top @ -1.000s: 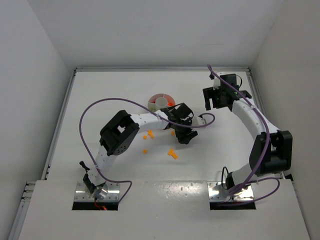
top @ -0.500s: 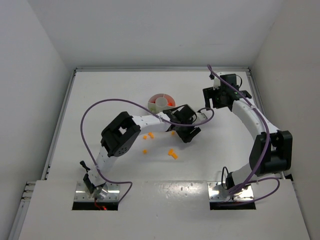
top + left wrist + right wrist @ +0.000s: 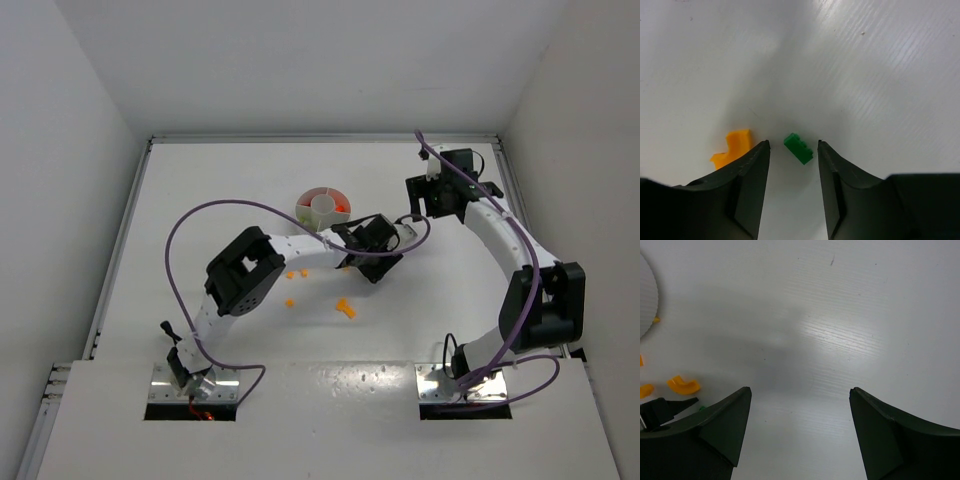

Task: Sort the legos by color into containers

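Between left gripper [image 3: 792, 143] jaws, green lego [image 3: 799, 148], hidden overhead.

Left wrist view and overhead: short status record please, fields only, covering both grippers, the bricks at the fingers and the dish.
left gripper: open, jaws straddling the green lego, not clamped
green lego: on the table, angled between the jaws
orange lego: on the table just outside the jaws
right gripper: open, empty, above bare table
dish: beyond the left gripper, reddish pieces in one section
loose orange legos: several near the left arm
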Controlling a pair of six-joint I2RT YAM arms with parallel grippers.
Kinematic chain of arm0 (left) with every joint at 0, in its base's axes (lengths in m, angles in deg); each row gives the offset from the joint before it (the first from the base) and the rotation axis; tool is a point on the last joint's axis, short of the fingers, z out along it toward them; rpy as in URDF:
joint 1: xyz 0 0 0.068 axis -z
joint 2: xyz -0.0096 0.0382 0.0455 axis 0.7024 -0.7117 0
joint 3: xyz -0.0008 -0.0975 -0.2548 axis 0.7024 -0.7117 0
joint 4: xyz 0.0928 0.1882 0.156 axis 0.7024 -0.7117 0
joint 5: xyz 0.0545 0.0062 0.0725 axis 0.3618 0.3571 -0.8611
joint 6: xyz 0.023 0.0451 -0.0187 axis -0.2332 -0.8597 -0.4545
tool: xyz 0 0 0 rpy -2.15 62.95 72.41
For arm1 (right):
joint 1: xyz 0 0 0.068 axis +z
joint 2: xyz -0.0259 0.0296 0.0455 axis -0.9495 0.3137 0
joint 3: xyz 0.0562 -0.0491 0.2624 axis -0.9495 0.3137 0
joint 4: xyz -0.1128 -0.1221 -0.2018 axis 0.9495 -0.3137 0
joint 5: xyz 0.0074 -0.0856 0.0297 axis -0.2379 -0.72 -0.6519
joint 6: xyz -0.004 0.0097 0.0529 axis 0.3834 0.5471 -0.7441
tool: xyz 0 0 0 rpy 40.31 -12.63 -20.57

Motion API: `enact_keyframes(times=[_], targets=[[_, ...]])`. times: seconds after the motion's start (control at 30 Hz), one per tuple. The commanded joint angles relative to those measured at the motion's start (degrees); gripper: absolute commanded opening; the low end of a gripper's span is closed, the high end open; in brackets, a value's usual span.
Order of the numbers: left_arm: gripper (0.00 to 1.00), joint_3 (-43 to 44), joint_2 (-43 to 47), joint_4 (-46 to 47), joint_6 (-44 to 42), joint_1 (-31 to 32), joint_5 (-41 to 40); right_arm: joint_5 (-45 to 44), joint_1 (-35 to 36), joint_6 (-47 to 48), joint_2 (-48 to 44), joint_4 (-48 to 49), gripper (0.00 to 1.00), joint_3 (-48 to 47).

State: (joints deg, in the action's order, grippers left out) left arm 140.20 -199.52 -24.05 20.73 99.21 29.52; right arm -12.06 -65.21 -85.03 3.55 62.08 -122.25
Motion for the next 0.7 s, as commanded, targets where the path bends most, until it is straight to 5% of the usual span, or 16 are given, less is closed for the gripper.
enact_keyframes(times=[0.0, 0.43, 0.67], targets=[[0.48, -2.8, -4.2, -6.1, 2.9, 3.1, -1.3, 0.2, -0.2, -0.2, -2.3, 1.6, 0.80, 0.1], [0.29, -6.9, -4.3, -8.3, 2.9, 5.0, -4.7, 0.2, -0.7, -0.2, -2.3, 1.6, 0.80, 0.1], [0.36, -7.4, -5.4, -9.7, 2.3, 3.8, -5.2, 0.2, -0.7, -0.2, -2.3, 1.1, 0.80, -0.4]])
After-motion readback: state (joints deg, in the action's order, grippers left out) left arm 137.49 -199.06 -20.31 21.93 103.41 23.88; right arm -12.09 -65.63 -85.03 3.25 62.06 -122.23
